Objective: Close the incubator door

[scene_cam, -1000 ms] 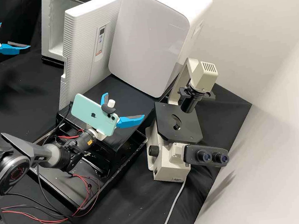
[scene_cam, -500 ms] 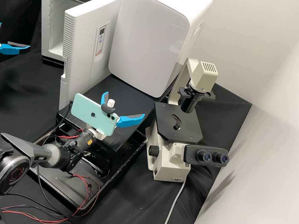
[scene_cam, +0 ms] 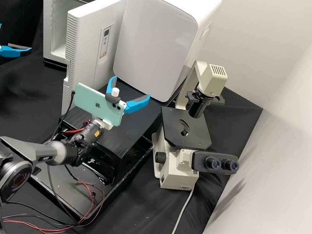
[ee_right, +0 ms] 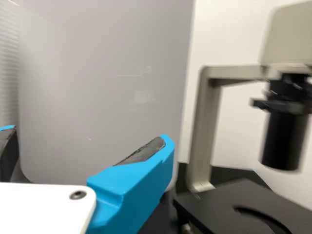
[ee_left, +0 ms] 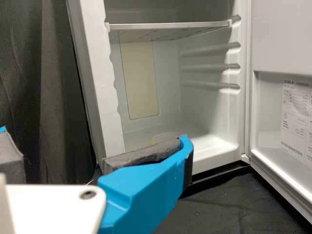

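Note:
In the high view my left gripper point(scene_cam: 16, 36) stands open at the upper left, a space apart from the white incubator point(scene_cam: 52, 35). The incubator's ribbed door point(scene_cam: 87, 53) stands wide open, swung out towards the large white rounded box. Nearer the centre, my right gripper point(scene_cam: 132, 86) hangs open in front of that box, with nothing between its fingers. The left wrist view has my left gripper point(ee_left: 95, 139) open before the incubator's shelved interior point(ee_left: 200, 117), with the door's inner side point(ee_left: 273, 112) beside it. In the right wrist view my right gripper point(ee_right: 87, 134) faces the box.
The white rounded box point(scene_cam: 154, 41) stands beside the door. A microscope point(scene_cam: 177, 163) is right of my right gripper, its black stage point(scene_cam: 188, 135) close by. Beneath the right arm lie a black tray point(scene_cam: 58, 186) and loose cables.
My right gripper has risen and shifted slightly towards the white box and the door, still open. My left gripper and the incubator door have kept their places.

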